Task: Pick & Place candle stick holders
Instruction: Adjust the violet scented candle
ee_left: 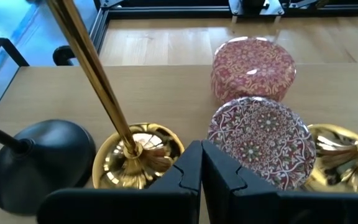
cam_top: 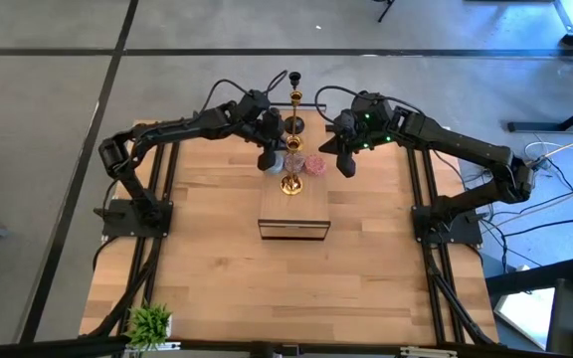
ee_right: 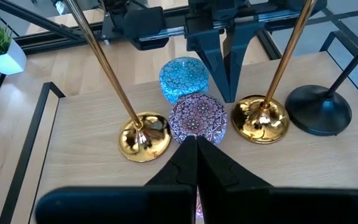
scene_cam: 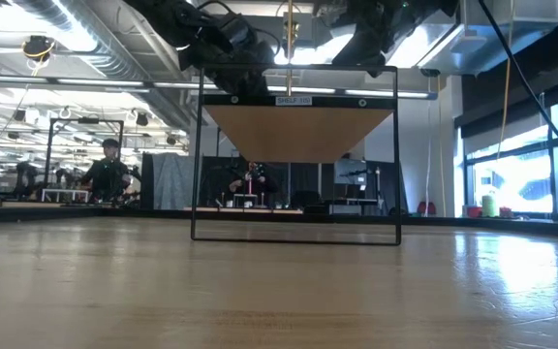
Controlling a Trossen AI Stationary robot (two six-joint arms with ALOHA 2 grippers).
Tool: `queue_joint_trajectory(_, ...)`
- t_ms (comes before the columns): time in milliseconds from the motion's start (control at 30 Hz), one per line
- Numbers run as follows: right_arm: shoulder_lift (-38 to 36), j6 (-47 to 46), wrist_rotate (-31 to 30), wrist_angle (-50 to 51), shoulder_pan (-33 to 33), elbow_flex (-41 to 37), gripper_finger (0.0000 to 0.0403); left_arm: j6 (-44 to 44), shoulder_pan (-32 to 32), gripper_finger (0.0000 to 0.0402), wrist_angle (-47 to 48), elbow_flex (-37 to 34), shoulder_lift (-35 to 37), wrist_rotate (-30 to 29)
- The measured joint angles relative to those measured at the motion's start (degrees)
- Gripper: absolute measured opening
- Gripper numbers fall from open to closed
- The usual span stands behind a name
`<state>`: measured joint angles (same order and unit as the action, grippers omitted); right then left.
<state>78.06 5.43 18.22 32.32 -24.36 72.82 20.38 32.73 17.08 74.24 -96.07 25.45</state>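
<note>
Overhead, both arms are reaching in toward a raised wooden shelf [cam_top: 292,214] that is standing on the bench [cam_top: 217,268], and the candle stick holders are clustering on its top. Seen from the right wrist, the purplish round cup [ee_right: 197,120] is sitting in the middle, touching the blue cup [ee_right: 184,77] beyond it, with one gold stemmed holder [ee_right: 144,137] just beside it on one side and another gold holder [ee_right: 264,117] on the other; the black holder [ee_right: 319,109] is standing next to that second gold one. The pink cup [ee_left: 253,67] is showing in the left wrist view, touching the purplish cup there. The left pincer [ee_left: 201,180] is hovering over the shelf top between a gold base and the purplish cup, its fingers pressed together and gripping nothing. The right pincer [ee_right: 195,163] (facing it from the opposite side) is hovering just short of the purplish cup, fingers likewise together and empty. A small green potted plant [cam_top: 149,324] is sitting at the bench's near left corner.
</note>
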Motion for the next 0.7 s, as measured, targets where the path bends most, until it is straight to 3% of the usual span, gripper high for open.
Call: queue_joint_trajectory(700,0.00,0.15,0.00,0.00,-0.02,0.00,0.0000,0.97,0.00,0.0001,0.85,0.04,0.02,1.37)
